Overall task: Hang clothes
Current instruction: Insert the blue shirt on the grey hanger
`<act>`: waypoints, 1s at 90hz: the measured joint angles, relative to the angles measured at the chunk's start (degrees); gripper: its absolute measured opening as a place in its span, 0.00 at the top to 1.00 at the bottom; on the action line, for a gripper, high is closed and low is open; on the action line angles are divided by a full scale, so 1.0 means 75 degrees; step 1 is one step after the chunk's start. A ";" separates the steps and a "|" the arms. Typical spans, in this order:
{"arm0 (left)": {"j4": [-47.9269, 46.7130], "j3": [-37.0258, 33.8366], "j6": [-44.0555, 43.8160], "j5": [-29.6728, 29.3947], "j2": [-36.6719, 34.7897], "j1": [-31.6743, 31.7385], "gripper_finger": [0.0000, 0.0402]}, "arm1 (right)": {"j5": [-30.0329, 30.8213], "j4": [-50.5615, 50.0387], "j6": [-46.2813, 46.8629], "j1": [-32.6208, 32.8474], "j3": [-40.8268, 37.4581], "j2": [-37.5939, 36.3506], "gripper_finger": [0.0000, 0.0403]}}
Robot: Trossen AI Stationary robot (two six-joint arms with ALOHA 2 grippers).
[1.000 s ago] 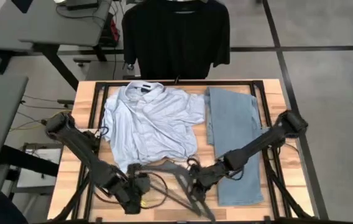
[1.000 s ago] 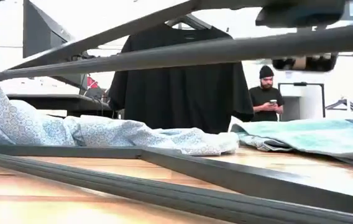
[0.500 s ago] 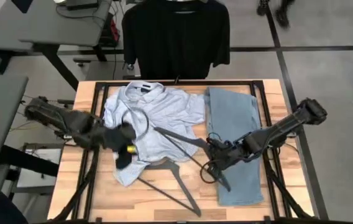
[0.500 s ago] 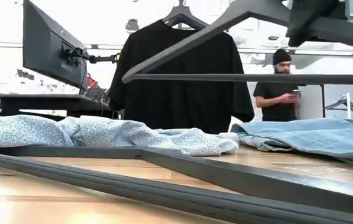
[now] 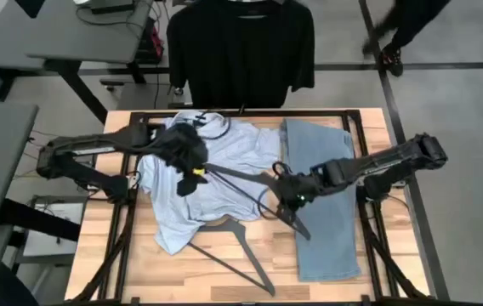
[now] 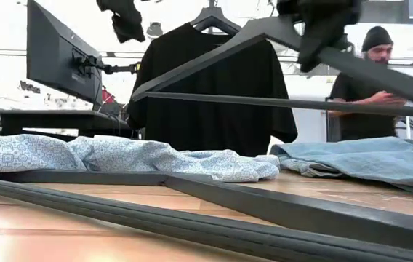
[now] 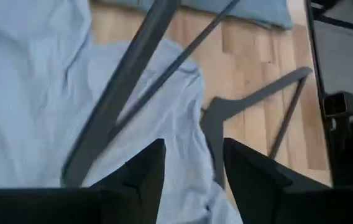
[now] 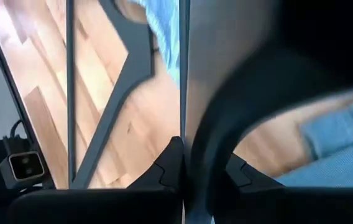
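From above, the right gripper [image 5: 291,194] clamped a dark grey plastic hanger [image 5: 241,177] over the pale blue-white collared shirt [image 5: 224,161], beside the light blue denim jeans [image 5: 322,187]; the black t-shirt [image 5: 241,51] hung beyond the table. In the left wrist view, the left gripper [image 7: 192,165] hovered above that shirt, fingers apart and empty.

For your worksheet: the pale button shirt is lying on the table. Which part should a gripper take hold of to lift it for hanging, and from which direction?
Probably the collar of the pale button shirt, taken from above. It lies at the table's far edge, a thicker raised fold, while the body is spread flat. The left gripper hovers open over the shirt nearby.
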 joint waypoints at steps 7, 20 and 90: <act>0.0135 0.0000 0.0770 0.0000 0.0347 0.0328 0.62 | -0.0084 0.0136 -0.0012 -0.0221 0.0000 0.0000 0.93; 0.0422 0.0000 0.1739 0.0199 0.0700 0.0729 0.62 | -0.0364 0.0119 -0.0048 -0.0474 0.0000 0.0000 0.93; 0.0631 0.0009 0.1461 0.1671 0.0894 0.0968 0.62 | -0.0955 -0.0442 -0.1829 -0.0978 0.0006 0.0006 0.93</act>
